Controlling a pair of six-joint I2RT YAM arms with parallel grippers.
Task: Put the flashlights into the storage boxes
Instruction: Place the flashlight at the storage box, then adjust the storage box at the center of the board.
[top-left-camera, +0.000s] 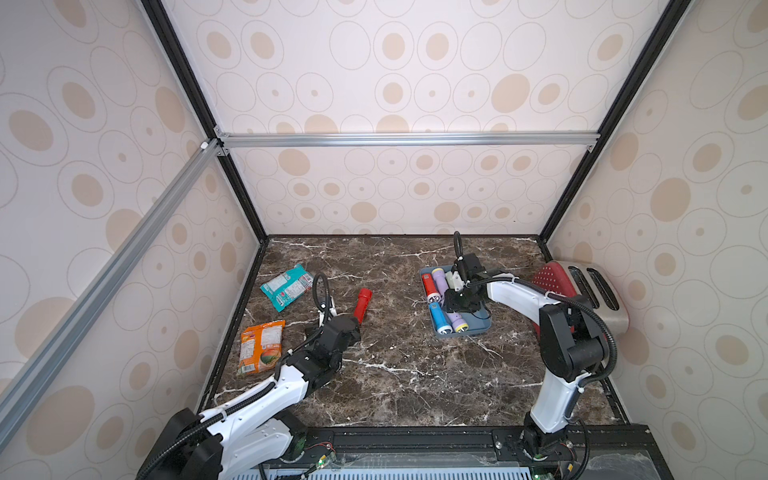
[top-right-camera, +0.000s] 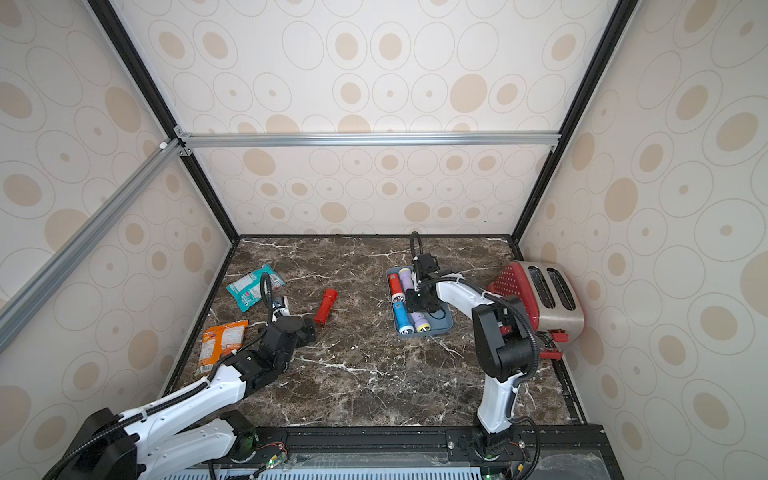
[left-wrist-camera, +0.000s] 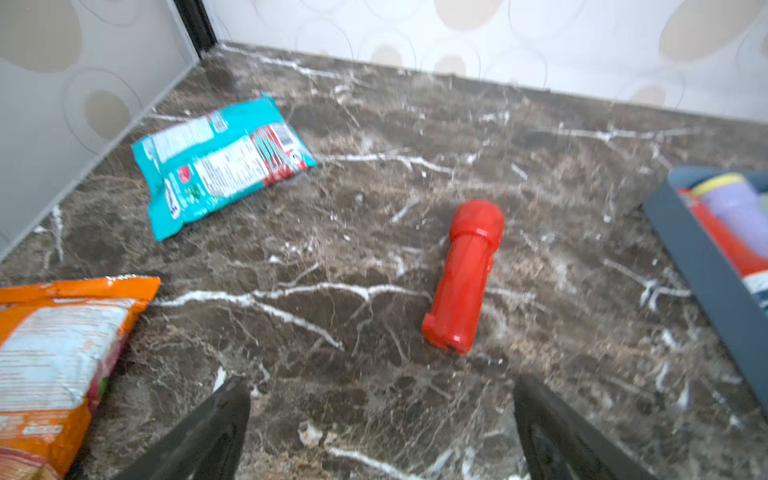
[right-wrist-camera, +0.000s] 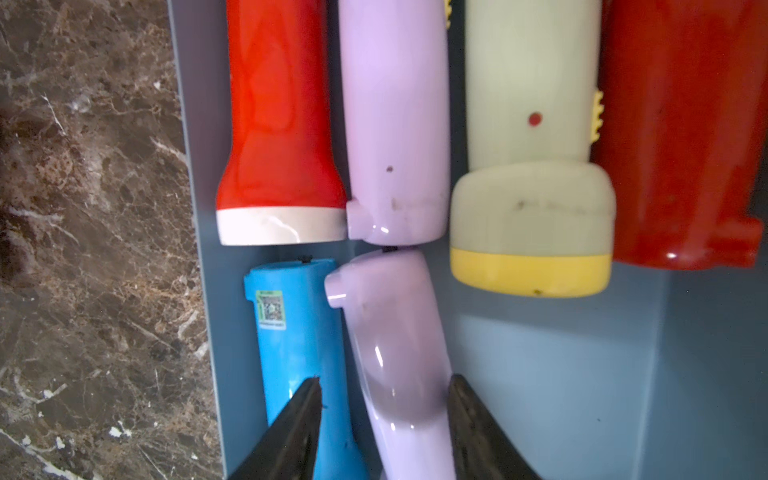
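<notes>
**Tray.** The shallow blue-grey plastic tray (top-left-camera: 480, 325) lies on the brown marble tabletop (top-left-camera: 395, 374), in its right half and nearer the far edge than the near one. Six flashlights lie flat inside it.

**Far row, right wrist view.**
- A red plastic flashlight with a white ring (right-wrist-camera: 278, 124) lies next to the tray's long wall.
- A lilac plastic flashlight (right-wrist-camera: 395, 124) touches it.
- A pale green flashlight with a yellow ring (right-wrist-camera: 528, 104) comes next.
- A dark red flashlight (right-wrist-camera: 673, 145) lies just beside that one.

**Near row.** A blue plastic flashlight (right-wrist-camera: 299, 332) runs along the same wall. A second lilac flashlight (right-wrist-camera: 399, 332) lies slightly skewed, its butt meeting the butt of the first lilac one.

**Right gripper** (right-wrist-camera: 384, 378). It stands over the tray, jaws narrowly parted astride the second lilac flashlight. One finger sits close against the flashlight. Beside the other finger a strip of blue shows, so the jaws are not clamped on it.

**Seventh unit.** A loose red plastic flashlight (top-left-camera: 362, 305) lies flat left of the tabletop's centre, well apart from the tray, with its head toward the far edge.

**Left gripper** (left-wrist-camera: 382, 382). Its jaws are spread wide and grip nothing. It is moving well above the tabletop, near the loose flashlight's tail.

**Other items.**
- A teal snack packet (top-left-camera: 286, 286) lies toward the far-left corner.
- An orange snack packet (top-left-camera: 261, 347) lies by the left edge.
- A red polka-dot toaster (top-left-camera: 590, 291) stands at the right edge.
</notes>
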